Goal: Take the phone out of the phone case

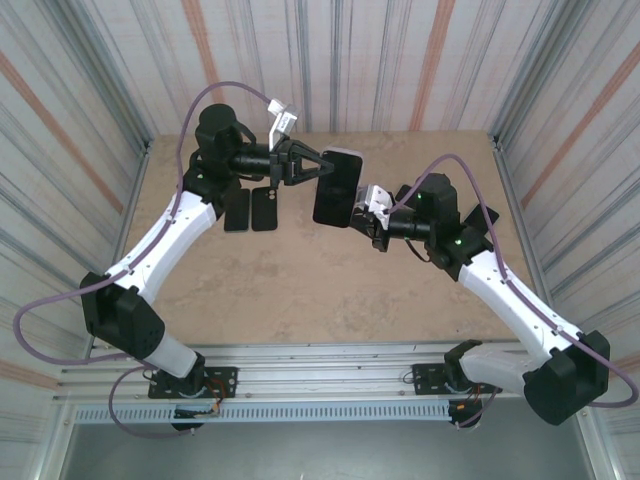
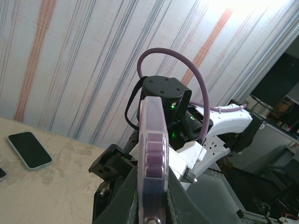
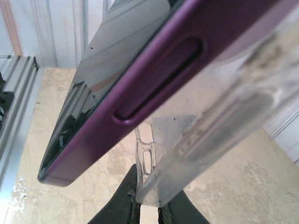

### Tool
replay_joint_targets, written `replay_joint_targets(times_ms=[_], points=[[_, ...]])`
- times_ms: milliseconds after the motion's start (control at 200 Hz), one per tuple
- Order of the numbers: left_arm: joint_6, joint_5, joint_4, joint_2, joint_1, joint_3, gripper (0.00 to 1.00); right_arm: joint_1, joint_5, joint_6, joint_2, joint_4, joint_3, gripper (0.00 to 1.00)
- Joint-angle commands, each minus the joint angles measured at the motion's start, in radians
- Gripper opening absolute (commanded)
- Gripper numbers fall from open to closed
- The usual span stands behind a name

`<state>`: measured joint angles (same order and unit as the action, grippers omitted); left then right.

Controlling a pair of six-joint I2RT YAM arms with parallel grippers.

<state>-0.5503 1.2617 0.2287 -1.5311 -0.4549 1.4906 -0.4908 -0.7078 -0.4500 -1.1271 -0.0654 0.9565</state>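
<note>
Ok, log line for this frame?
left gripper: shut on phone | right gripper: shut on clear case edge | phone: partly peeled out, midair | task: not done

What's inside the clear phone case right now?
The purple phone, with one end standing apart from the clear case. Whether its far end is seated is hidden.

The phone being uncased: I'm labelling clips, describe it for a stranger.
Look above the tan table, toward its far edge. The purple phone is held in the air, partly out of its clear case, unlike the two dark phones lying flat.
</note>
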Motion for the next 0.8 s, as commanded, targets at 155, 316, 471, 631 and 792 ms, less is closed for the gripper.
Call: replay_joint_targets(times_ms=[155, 316, 471, 631, 792], points=[[-0.036, -0.022, -0.042, 0.011, -0.024, 0.024, 0.00, 0.026, -0.052, 0.181, 0.030, 0.183, -0.037, 0.12], [-0.030, -0.021, -0.035, 0.010, -0.032, 0.020, 0.00, 0.026, -0.095, 0.253, 0.027, 0.212, -0.050, 0.18], [-0.012, -0.006, -0.050, 0.009, -0.044, 0.023, 0.00, 0.036, -0.111, 0.304, 0.020, 0.234, -0.046, 0.20], [-0.010, 0.009, -0.056, 0.010, -0.047, 0.016, 0.00, 0.050, -0.114, 0.324, 0.011, 0.231, -0.036, 0.21], [-0.037, -0.034, -0.054, 0.000, -0.051, 0.018, 0.00, 0.062, -0.153, 0.386, 0.012, 0.274, -0.046, 0.23]])
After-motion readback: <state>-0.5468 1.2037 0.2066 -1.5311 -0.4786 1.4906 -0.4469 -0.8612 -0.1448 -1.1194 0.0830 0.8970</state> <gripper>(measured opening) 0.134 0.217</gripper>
